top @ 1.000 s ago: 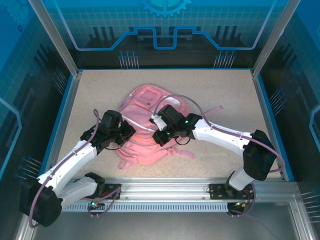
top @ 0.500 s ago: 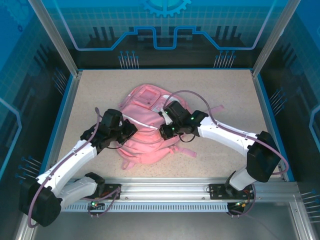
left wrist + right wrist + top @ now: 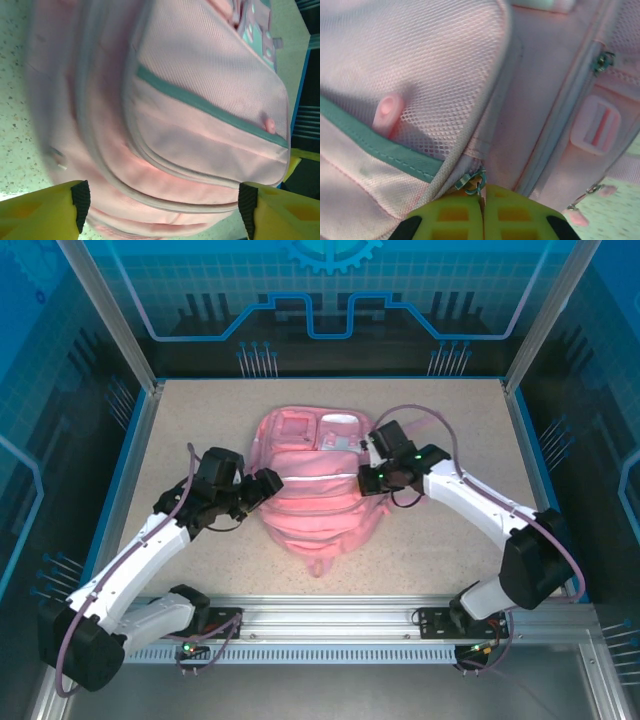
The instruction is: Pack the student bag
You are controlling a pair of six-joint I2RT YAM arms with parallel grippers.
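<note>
The student bag (image 3: 315, 495), a soft pink backpack, lies front-up in the middle of the table. My left gripper (image 3: 268, 487) is at the bag's left side. In the left wrist view its yellow fingers (image 3: 45, 210) stand wide apart, open, with the bag's lower edge (image 3: 165, 195) between them. My right gripper (image 3: 366, 478) is at the bag's right side. The right wrist view shows the right gripper (image 3: 483, 212) shut on a small metal zip pull (image 3: 471, 181) beside a mesh pocket (image 3: 420, 60).
The speckled table (image 3: 190, 430) has bare room left, right and behind the bag. Blue walls (image 3: 130, 460) border it, and a metal rail (image 3: 320, 620) runs along the near edge. A pink strap end (image 3: 318, 565) trails toward the rail.
The left gripper has opened and let go of the bag. The right gripper moved right and back with the zip pull. The bunched bag has turned and now lies flatter.
</note>
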